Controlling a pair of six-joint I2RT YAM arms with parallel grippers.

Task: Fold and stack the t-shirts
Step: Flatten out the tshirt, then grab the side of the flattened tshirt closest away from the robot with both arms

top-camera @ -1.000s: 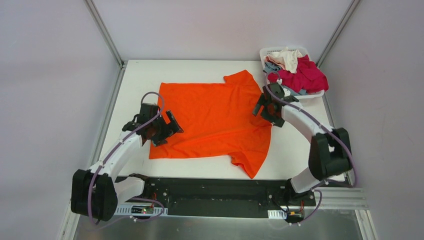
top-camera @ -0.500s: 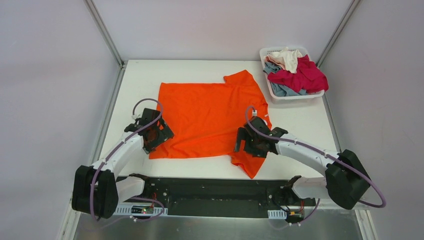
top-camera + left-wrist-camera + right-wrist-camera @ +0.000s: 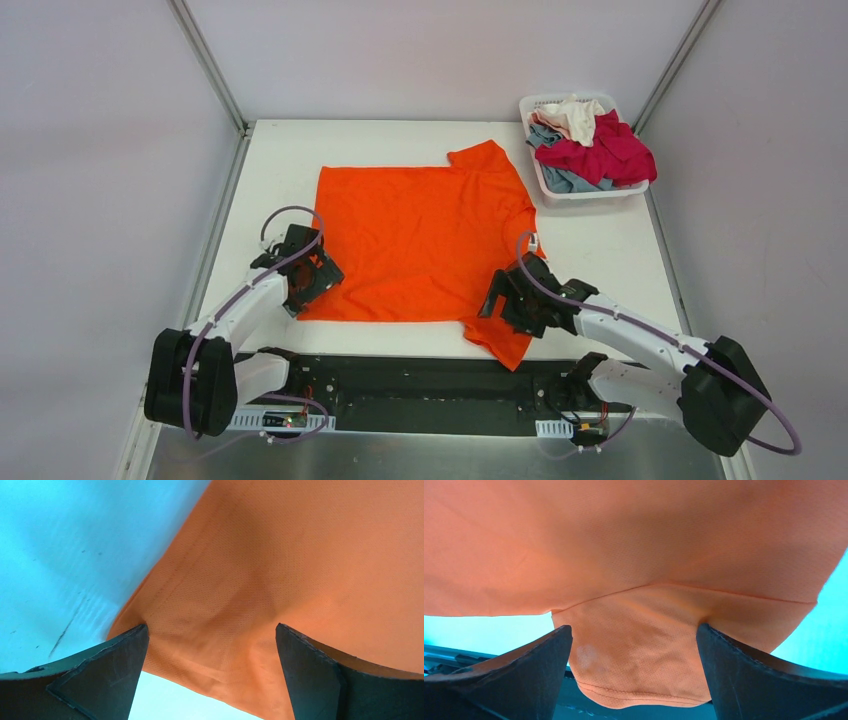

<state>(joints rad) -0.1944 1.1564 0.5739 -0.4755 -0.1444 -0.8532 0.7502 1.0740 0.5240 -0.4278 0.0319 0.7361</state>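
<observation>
The bright orange t-shirt [image 3: 420, 235] lies spread flat on the white table, one sleeve at the far right and one at the near right. My left gripper [image 3: 314, 284] is open at the shirt's near-left corner. In the left wrist view [image 3: 210, 647] that corner [image 3: 200, 645] lies between the two fingers. My right gripper [image 3: 506, 300] is open at the near sleeve. In the right wrist view [image 3: 634, 647] the sleeve [image 3: 639, 655] with its stitched hem lies between the fingers. Crimson [image 3: 605, 150], grey-blue [image 3: 565, 181] and cream [image 3: 576, 115] shirts lie heaped in the basket.
A white slotted basket [image 3: 590, 197] stands at the table's far right corner. The black base rail [image 3: 420, 385] runs along the near edge, just under the near sleeve. Metal frame posts [image 3: 205, 60] rise at the back corners.
My right arm has swung from beside the basket down to the near sleeve at the table's front. My left gripper has shifted slightly toward the shirt's near-left corner.
</observation>
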